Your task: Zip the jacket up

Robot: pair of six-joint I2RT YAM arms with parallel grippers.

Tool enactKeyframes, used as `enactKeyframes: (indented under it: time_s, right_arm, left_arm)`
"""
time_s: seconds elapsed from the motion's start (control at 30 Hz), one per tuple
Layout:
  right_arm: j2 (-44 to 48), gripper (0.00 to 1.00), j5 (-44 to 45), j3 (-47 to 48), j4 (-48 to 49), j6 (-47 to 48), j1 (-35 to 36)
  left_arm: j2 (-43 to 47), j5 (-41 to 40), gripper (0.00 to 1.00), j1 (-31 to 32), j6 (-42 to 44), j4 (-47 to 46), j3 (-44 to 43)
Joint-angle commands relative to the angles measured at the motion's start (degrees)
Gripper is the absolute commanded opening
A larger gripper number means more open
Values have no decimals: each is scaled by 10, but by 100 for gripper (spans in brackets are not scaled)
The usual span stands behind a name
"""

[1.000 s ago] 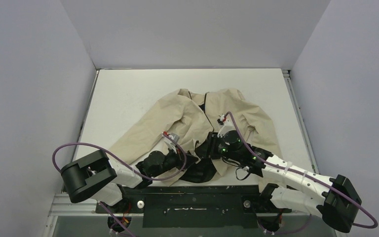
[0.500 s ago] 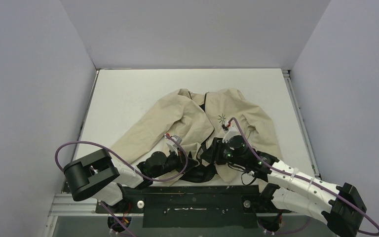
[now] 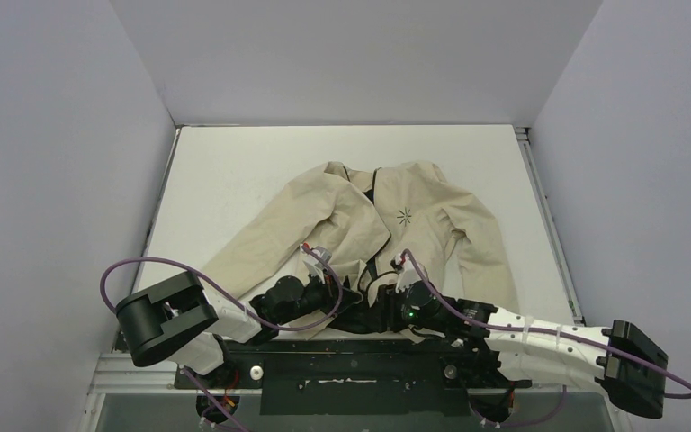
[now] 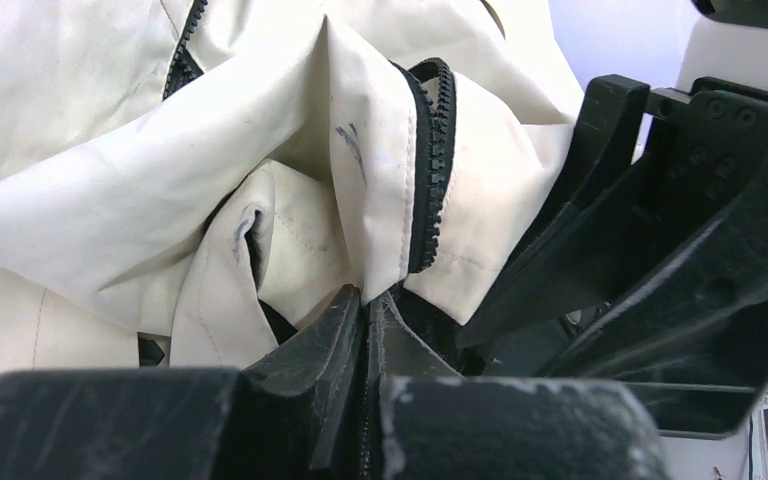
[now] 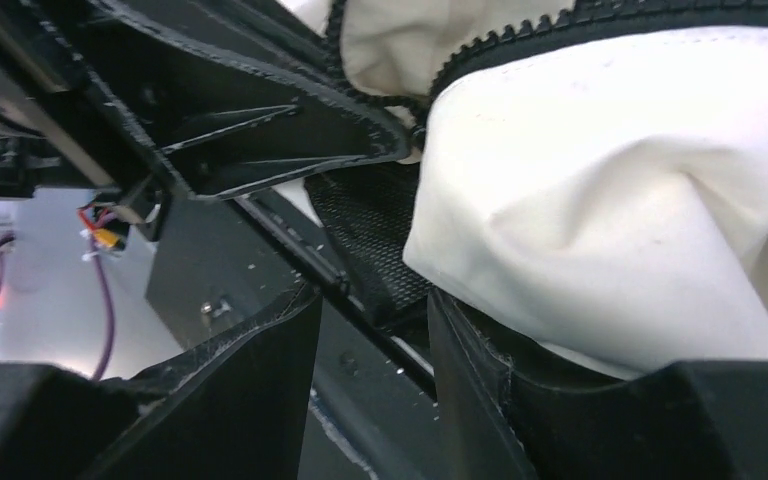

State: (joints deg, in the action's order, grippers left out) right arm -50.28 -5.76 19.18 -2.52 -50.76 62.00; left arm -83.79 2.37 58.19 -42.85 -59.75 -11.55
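1. The left gripper (image 4: 365, 308) is clenched. Its two fingers are pressed together on a bunched fold at the bottom edge of the jacket (image 4: 110, 200), and creases in the beige cloth fan away from the pinch.
2. Just beyond its fingertips and a little to its right, a strip of the dark zipper (image 4: 432, 170) curves over a folded front edge, showing a single row of teeth.
3. Close on that claw's right is the right gripper (image 5: 372, 295), which is released. Its fingers (image 5: 260, 390) stand apart with nothing caught between them.
4. Beige cloth lies against the right-hand finger of the right gripper. A patch of dark mesh lining (image 5: 365, 225) sits just ahead of the gap, and more zipper teeth run farther ahead.
5. In the overhead view the two claws meet at the near hem, where the dark lining shows between them.
6. Outward from both claws, the jacket spreads away across the white table (image 3: 234, 162), front side up.
7. The black starburst logo (image 3: 404, 215) lies beyond the right gripper, and the collar (image 3: 369, 175) is at the far end.
8. One sleeve (image 3: 243, 256) angles out past the left gripper's left side. The other sleeve (image 3: 486, 252) runs down past the right gripper's right side.
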Motion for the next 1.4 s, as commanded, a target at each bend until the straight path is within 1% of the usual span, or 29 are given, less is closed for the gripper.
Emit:
enactKeyframes:
  time_s: [0.0,0.07,0.2,0.37,0.57,0.73,0.97,1.1,1.2,1.37]
  right_arm:
    - [-12,44,89,-12,87,26,15]
    - [-10,44,131,-15,80,31,16]
    - [-18,45,173,-16,82,39,14]
    - [-53,46,155,-34,152,51,14]
    - [-95,47,151,-44,207,78,14]
    - [-121,46,128,-64,279,104,9]
    - [-184,34,85,-71,347,124,7]
    - [-207,25,74,-68,365,130,6]
    - [-205,16,81,-72,369,128,6]
    - [-156,2,88,-80,345,126,7]
  left_arm:
    - [0,-5,0,3,-2,-28,5]
    - [1,-4,0,3,-2,-28,6]
    - [4,-3,0,3,-2,-24,5]
    - [4,-4,0,3,-1,-23,6]
    - [5,-5,0,3,-4,-25,7]
    - [4,-4,0,3,-4,-23,5]
    - [2,-2,0,3,-5,-22,4]
    - [5,-3,0,3,-6,-21,5]
    - [7,-5,0,3,-6,-20,6]
    - [6,-5,0,3,-6,-17,5]
